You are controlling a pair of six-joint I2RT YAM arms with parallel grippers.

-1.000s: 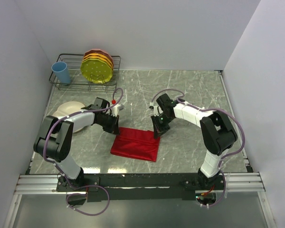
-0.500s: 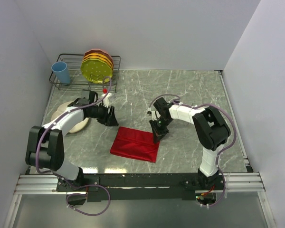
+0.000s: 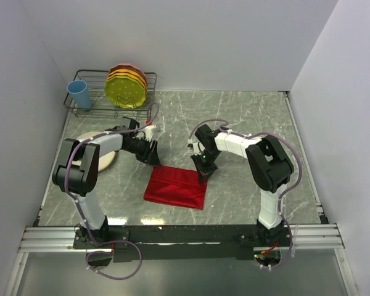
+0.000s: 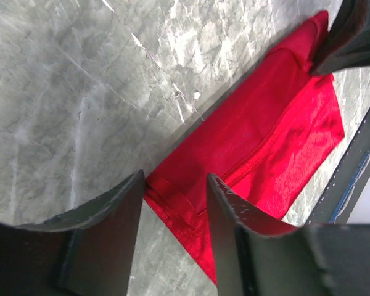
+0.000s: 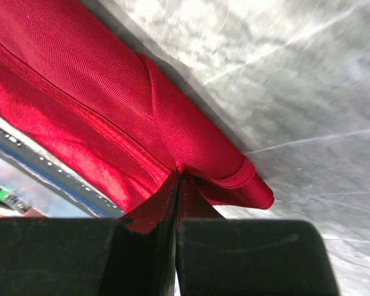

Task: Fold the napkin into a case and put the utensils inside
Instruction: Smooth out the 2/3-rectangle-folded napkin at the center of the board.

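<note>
The bright red satin napkin (image 3: 176, 188) lies folded into a flat rectangle on the grey marble table (image 3: 246, 111), between the arms. The right gripper (image 3: 203, 171) is clamped on its far right corner. The left gripper (image 3: 152, 155) stands apart and empty at the far left corner. Folding appears partly complete. No utensils are discernible, so insertion is not yet done.

Grey marbled stone-look surface (image 3: 246, 117), walled in white. At its far left corner, a dark wire dish rack (image 3: 95, 72), holding a light blue plastic cup (image 3: 79, 94) at the left end and upright yellow and orange scalloped plates (image 3: 127, 86) toward the right. Nearer, by the left edge, a cream round plate (image 3: 107, 161), partly hidden.
</note>
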